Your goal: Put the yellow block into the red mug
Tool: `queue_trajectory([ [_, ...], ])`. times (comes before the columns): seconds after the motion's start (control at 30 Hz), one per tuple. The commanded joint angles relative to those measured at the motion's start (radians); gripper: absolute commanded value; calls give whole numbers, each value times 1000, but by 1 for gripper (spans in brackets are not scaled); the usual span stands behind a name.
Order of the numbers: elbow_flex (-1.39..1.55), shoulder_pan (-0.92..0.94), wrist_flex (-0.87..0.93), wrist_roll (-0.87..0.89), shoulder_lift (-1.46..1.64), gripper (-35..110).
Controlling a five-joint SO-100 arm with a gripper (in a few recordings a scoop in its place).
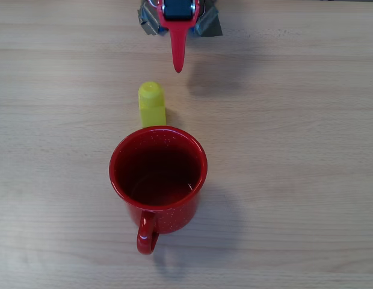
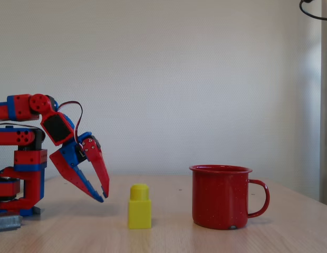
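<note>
The yellow block stands upright on the wooden table, its rounded end on top. In the overhead view it sits just above the rim of the red mug, close to it. In the fixed view the red mug stands to the right of the block with a small gap, handle pointing right, and it looks empty. My gripper hangs low over the table, left of the block in the fixed view, tips pointing down. Its fingertips meet and nothing is between them.
The red and blue arm's base stands at the table's left end in the fixed view, at the top edge in the overhead view. Bare wood lies all around the mug and block.
</note>
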Motion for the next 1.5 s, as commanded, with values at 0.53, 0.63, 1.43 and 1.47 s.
queue_trajectory([
  [0.53, -830, 57, 229, -55, -663, 0],
  [0.63, -922, 80, 301, -41, -762, 0],
  [1.43, -1307, 272, 456, -158, -1308, 42],
  [1.47, -1304, 275, 454, -164, -1316, 43],
])
